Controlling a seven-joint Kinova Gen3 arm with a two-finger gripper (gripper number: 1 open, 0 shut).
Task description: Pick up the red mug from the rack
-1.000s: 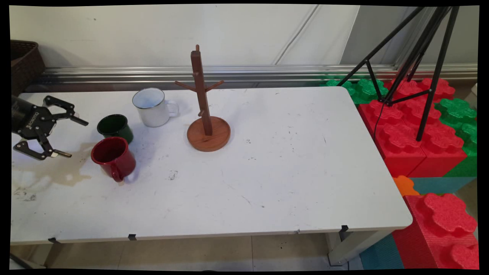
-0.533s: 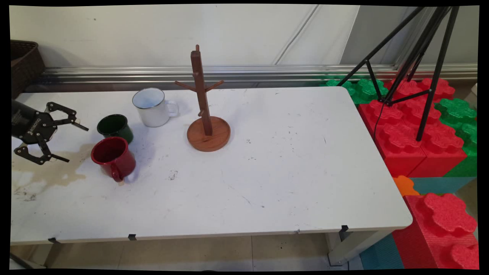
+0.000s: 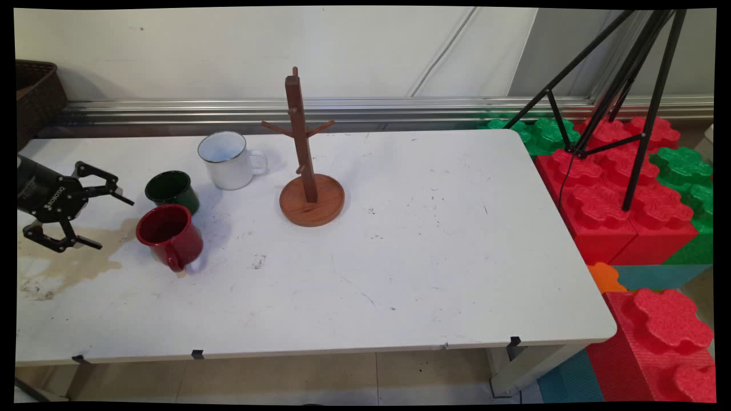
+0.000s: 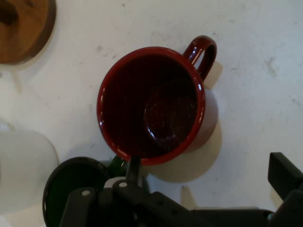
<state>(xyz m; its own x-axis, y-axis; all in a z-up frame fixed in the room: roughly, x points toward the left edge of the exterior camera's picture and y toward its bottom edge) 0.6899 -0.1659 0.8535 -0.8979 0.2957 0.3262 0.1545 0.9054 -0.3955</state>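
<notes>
My gripper [image 3: 117, 225] hangs open at the table's left side, just left of a red mug [image 3: 169, 234], and holds nothing. In the hand view the red mug [image 4: 151, 104] stands upright just ahead of the gripper [image 4: 208, 172], handle at the upper right, and one fingertip [image 4: 133, 165] overlaps its rim. A dark green mug [image 3: 172, 191] stands right behind the red one, and its rim [image 4: 71, 182] shows partly behind the linkage. A white mug [image 3: 226, 160] stands further back, left of a wooden mug tree [image 3: 308, 171].
A brownish stain [image 3: 74, 260] spreads on the white table [image 3: 428, 257] under the gripper. A dark basket [image 3: 34, 94] stands at the back left. A black tripod [image 3: 622, 85] and red and green foam blocks [image 3: 622, 188] stand off the table's right edge.
The gripper has drifted a little toward the table's near side and sunk lower, staying open. The mugs and the mug tree have not moved.
</notes>
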